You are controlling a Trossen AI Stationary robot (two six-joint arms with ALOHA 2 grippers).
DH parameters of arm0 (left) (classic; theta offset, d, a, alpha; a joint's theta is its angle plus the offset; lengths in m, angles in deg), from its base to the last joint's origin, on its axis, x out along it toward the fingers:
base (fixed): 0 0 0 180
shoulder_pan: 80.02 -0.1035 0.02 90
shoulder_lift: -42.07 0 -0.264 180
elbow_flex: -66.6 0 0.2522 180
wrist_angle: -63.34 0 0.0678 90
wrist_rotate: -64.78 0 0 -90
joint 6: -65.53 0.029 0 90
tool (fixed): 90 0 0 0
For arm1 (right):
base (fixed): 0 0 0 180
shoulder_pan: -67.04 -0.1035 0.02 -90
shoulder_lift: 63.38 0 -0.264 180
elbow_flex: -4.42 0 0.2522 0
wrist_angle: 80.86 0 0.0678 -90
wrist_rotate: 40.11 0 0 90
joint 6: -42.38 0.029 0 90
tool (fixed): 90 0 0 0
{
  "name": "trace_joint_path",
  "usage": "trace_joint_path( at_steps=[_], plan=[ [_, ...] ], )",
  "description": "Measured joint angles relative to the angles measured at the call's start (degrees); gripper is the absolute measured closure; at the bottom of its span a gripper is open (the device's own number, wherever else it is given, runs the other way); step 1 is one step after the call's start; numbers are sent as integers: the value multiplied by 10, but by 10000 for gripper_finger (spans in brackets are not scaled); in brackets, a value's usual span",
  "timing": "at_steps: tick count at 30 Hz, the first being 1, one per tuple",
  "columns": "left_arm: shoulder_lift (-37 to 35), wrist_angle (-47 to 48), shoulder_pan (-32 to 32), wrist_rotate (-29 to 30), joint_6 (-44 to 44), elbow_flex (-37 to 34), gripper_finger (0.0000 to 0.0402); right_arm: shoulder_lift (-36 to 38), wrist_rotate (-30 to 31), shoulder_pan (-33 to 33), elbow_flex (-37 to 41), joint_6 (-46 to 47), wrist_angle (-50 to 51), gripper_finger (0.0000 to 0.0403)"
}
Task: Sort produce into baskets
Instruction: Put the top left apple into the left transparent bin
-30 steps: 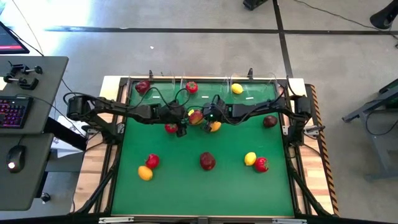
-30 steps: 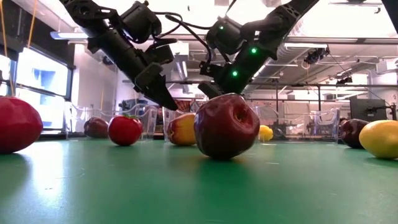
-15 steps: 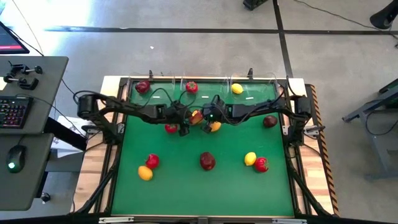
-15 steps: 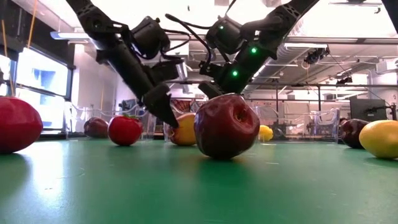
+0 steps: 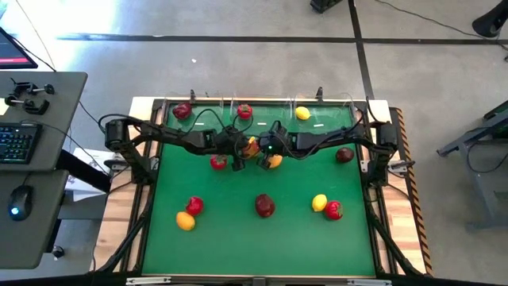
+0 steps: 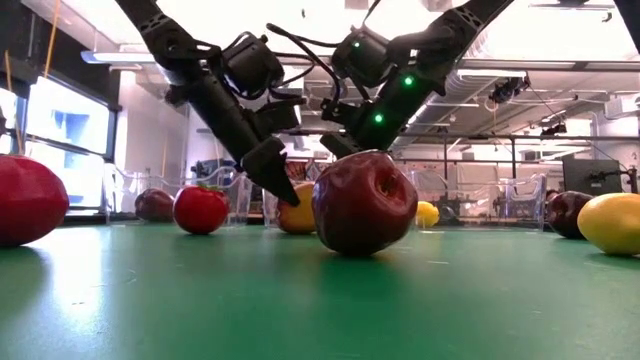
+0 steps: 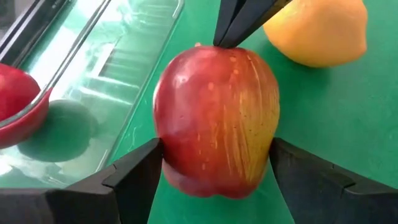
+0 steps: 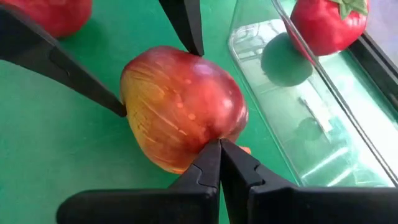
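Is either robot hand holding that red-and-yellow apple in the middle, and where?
Left hand straddles the apple at its sides, not clearly gripping. Right hand, shut, only touches it.

A grey concrete floor (image 5: 238, 71) is seen around the table (image 5: 119, 230), whose pale wooden edges show at both sides. Dark tape lines (image 5: 361, 56) are laid across the floor. To one side a grey desk (image 5: 40, 159) is placed, on which a lit keyboard (image 5: 17, 143) and a mouse (image 5: 17, 211) are set. In the low view a large window (image 6: 70, 145) is seen at the side of the room, and the ceiling is crossed by ducts and pipes (image 6: 560, 75) beneath bright lighting.
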Motion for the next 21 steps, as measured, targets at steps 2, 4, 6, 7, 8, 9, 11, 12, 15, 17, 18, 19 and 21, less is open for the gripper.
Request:
trace_joint_path(
  at_steps=[2, 4, 6, 7, 8, 9, 11, 12, 15, 17, 18, 19, 21],
  plan=[
    [0, -1, -1, -2, 12, 0, 123, 0, 0, 0, 0, 0, 1, 403],
    [-3, 0, 0, -3, 16, 0, 123, 0, -2, 0, 0, 0, 0, 403],
    [-3, 1, 0, -5, 27, -1, 124, 0, -4, 0, 0, 0, 1, 403],
    [-5, 4, 0, -5, 32, -1, 125, 0, -5, 0, 0, -2, 1, 403],
    [-6, 7, 0, -5, 35, -1, 127, 0, -6, -1, 0, -5, 0, 403],
    [-6, 8, 0, -6, 38, -1, 129, 0, -6, -1, 0, -7, 0, 403],
    [-6, 9, 0, -6, 39, -1, 133, 0, -6, -1, 0, -10, 1, 403],
    [-6, 10, 0, -6, 40, -1, 136, 0, -4, -1, 0, -11, 1, 403],
    [-6, 12, 0, -7, 44, -1, 142, 0, 2, -1, 0, -11, 6, 403],
    [-8, 15, 1, -6, 45, -1, 145, 0, 3, -1, 0, -11, 12, 403],
    [-12, 19, 1, -6, 48, -1, 145, 0, 3, -1, 0, -11, 14, 403],
    [-15, 24, 1, -7, 51, -1, 146, 0, 3, -1, 0, -11, 15, 403],
    [-25, 37, 1, -7, 54, -2, 147, 2, 6, -2, 0, -11, 23, 403]
  ],
)
